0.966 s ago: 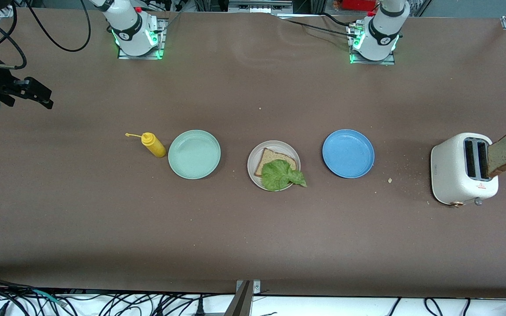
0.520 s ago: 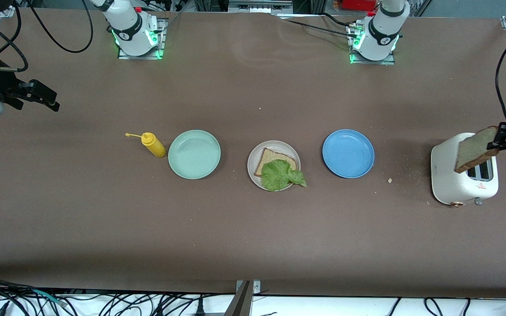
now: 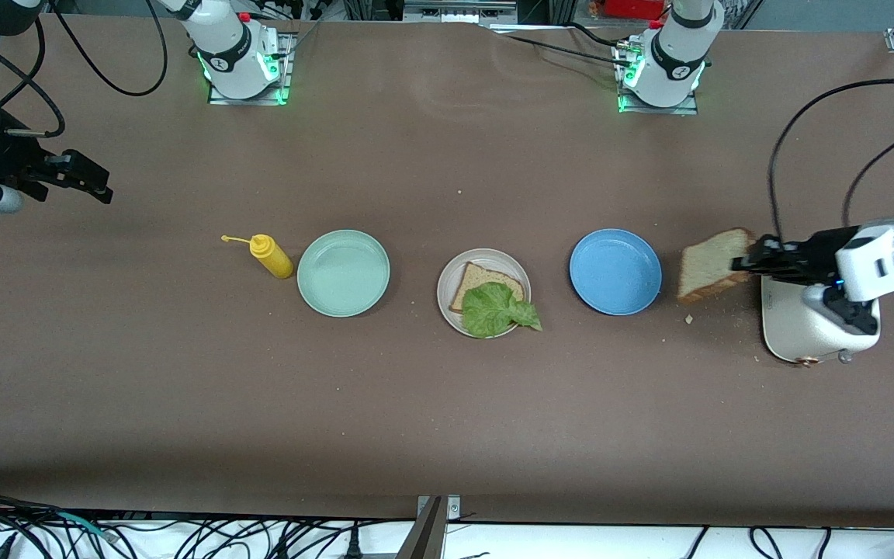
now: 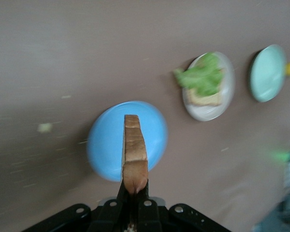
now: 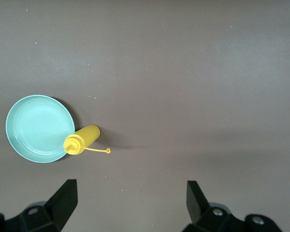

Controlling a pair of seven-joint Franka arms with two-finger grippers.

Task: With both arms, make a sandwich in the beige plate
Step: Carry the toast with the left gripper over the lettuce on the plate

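Table (image 3: pixel 447 419) fills the frame. Center right, the left gripper (image 3: pixel 753 260) is clamped on a bread slice (image 3: pixel 711 264), carrying it over bare table between the toaster (image 3: pixel 804 334) and the blue plate (image 3: pixel 615 271). Upper left, the right gripper (image 3: pixel 94 182) waits, fingers spread wide, empty. Dead center: beige plate (image 3: pixel 451 272) holding bread (image 3: pixel 474 281) topped with lettuce (image 3: pixel 497 309).

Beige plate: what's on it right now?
On the beige plate lies one bread slice with a lettuce leaf on top, overhanging the rim. The leaf hides part of the slice.
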